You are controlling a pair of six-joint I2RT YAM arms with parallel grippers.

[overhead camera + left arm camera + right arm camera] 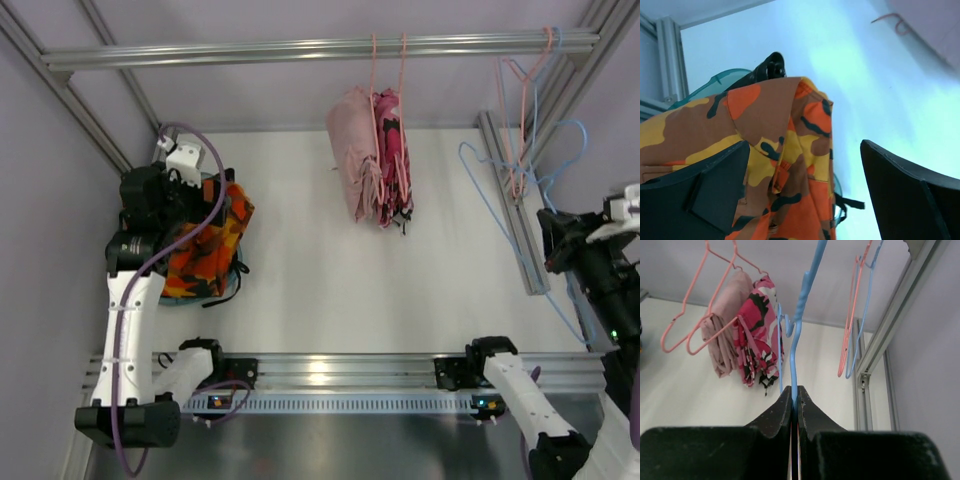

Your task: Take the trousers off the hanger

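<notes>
The orange camouflage trousers (205, 248) lie bunched on the table at the left, off any hanger. My left gripper (805, 145) hangs just above them, jaws wide open and empty; the cloth (785, 150) shows below through the gap between the fingers. My right gripper (794, 390) at the far right is shut on the wire of a bare blue hanger (802, 295). The pale pink trousers (353, 150) hang folded on a pink hanger (685, 315) from the top rail, with pink-and-black camouflage trousers (396, 170) beside them.
A teal plastic rim (715, 82) with a black clip (772, 65) shows under the orange trousers. Bare pink and blue hangers (525, 110) hang at the rail's right end. An aluminium frame post (512, 200) runs along the right side.
</notes>
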